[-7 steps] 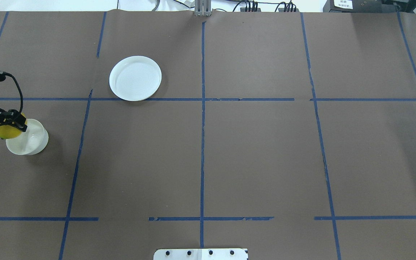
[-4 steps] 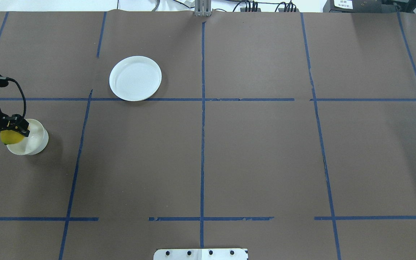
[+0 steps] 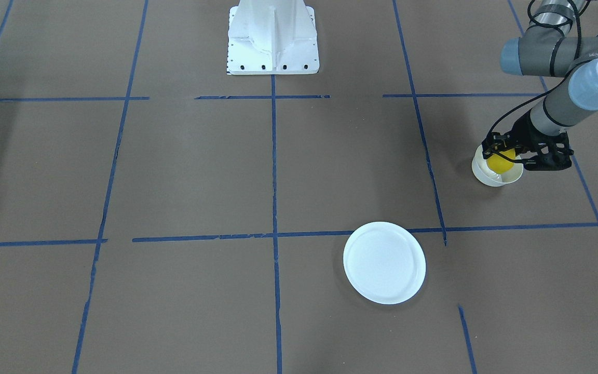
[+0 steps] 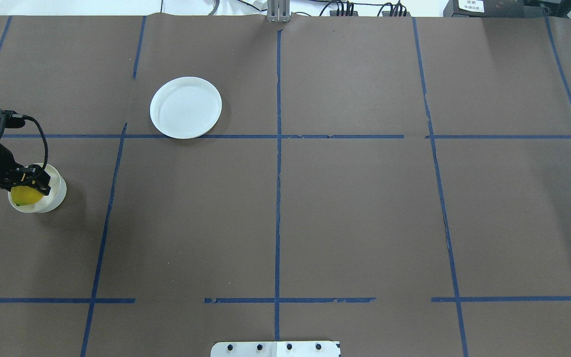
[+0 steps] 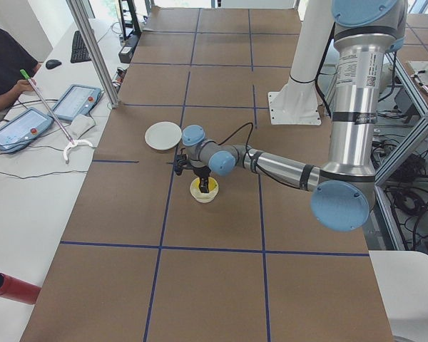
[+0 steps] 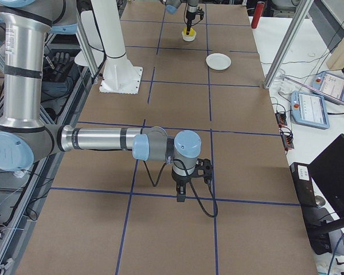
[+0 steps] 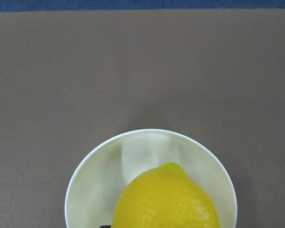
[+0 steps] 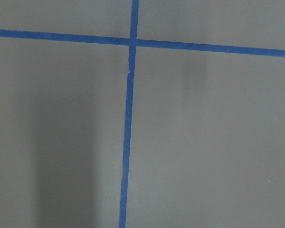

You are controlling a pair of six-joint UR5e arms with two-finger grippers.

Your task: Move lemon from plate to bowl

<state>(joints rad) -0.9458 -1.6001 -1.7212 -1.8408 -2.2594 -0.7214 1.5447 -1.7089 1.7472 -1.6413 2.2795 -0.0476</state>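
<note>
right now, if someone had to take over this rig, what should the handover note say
Left gripper: shut on the lemon, holding it down in the mouth of the bowl, not yet released.
Right gripper: parked low over bare table, away from the work; it cannot be told whether it is open or shut.
The plate sits empty, apart from the bowl.
Done: lemon lifted off the plate and carried to the bowl.
Left: open the left gripper so the lemon settles inside, then lift the arm clear.
</note>
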